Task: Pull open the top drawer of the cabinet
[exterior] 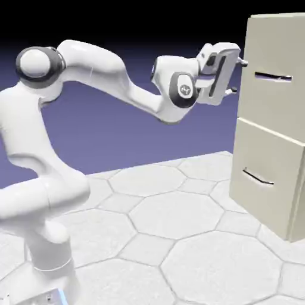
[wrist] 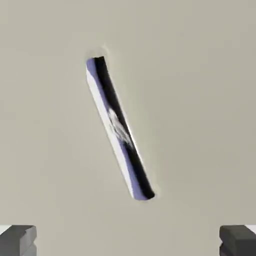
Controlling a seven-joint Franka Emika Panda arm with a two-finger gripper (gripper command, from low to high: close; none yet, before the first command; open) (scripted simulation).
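Exterior view: the Panda arm (exterior: 89, 62) reaches across toward the tall cream-beige cabinet (exterior: 239, 125), whose two drawer fronts both look closed. The two-finger gripper (exterior: 239, 76) points at the top drawer (exterior: 274, 53), its fingers spread wide, one above the other, with nothing held between them. The straight bar handle (exterior: 273, 76) lies at about 3 o'clock from the gripper, near but not between the fingers. The lower drawer's curved handle (exterior: 258, 177) sits well below, near 5 o'clock from the gripper.

In the hand view, the same bar runs slantwise, from about 11 o'clock down to 5 o'clock, across the plain drawer front, and the fingertips stand well apart at 7 and 5 o'clock.

The step in hand looks like lining up on the bar before grasping. Next, the gripper should centre on it, move forward so the fingers straddle it, close, then draw the drawer straight out.
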